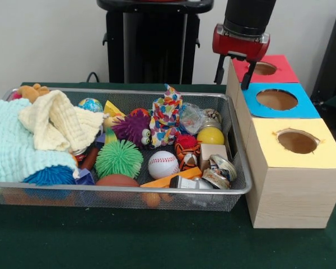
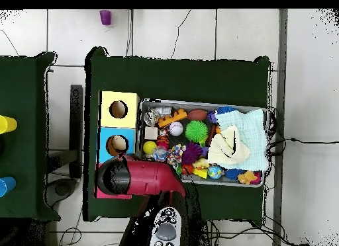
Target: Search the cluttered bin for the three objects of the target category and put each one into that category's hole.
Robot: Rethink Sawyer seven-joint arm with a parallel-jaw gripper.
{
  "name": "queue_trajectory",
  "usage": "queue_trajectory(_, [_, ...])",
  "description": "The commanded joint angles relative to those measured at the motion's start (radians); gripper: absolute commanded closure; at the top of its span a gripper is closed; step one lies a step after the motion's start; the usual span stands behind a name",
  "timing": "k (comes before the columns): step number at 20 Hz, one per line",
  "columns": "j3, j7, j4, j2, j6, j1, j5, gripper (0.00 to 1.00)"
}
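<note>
My gripper (image 1: 233,73) hangs open and empty at the red-topped box's left edge, near the bin. In the overhead view the arm's red and black head (image 2: 122,177) covers that box and hides the gripper. A blue-topped box (image 1: 280,101) and a yellow-topped box (image 1: 297,143), each with a round hole, stand in a row with it. The wire bin (image 1: 235,193) beside them holds a baseball (image 1: 163,164), a yellow ball (image 1: 210,135), a green spiky ball (image 1: 119,158), a purple spiky ball (image 1: 131,128) and crushed cans (image 1: 218,171).
A mint blanket (image 1: 11,145) and a cream cloth (image 1: 59,123) cover the bin's left part in the front view. A tiger toy (image 1: 186,150), a patterned cloth toy (image 1: 166,115), an orange block (image 1: 165,180) and a globe ball (image 1: 90,104) lie among the clutter.
</note>
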Motion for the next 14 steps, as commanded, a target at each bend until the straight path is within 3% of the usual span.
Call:
queue_trajectory(1, [0.010,-0.013,-0.118,0.139,-0.116,-0.116,-0.127,0.00])
queue_trajectory(14, [0.074,-0.011,-0.113,0.139,-0.125,-0.192,-0.205,0.00])
